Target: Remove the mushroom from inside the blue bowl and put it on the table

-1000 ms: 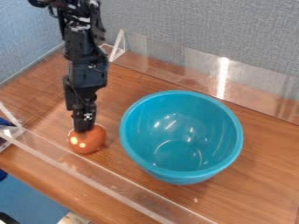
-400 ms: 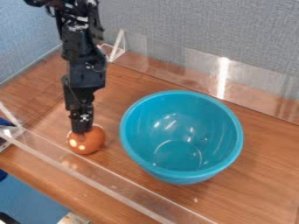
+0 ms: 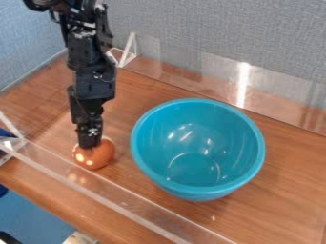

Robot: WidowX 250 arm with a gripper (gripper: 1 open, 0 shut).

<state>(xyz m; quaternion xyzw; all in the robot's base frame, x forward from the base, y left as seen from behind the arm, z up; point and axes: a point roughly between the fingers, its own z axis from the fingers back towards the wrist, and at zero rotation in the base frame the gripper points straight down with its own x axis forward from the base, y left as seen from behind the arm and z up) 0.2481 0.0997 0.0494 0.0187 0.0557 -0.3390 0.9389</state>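
Note:
The mushroom (image 3: 93, 156), orange-brown and rounded, lies on the wooden table (image 3: 45, 105) to the left of the blue bowl (image 3: 197, 150). The bowl is glossy teal and has nothing inside. My gripper (image 3: 87, 137) points straight down directly over the mushroom. Its fingertips reach the top of the cap and touch it. The jaws are closed on the top of the mushroom.
A clear acrylic wall (image 3: 114, 195) runs along the front edge of the table, close to the mushroom. More clear panels (image 3: 242, 81) stand at the back. The bowl sits a short way right of the arm.

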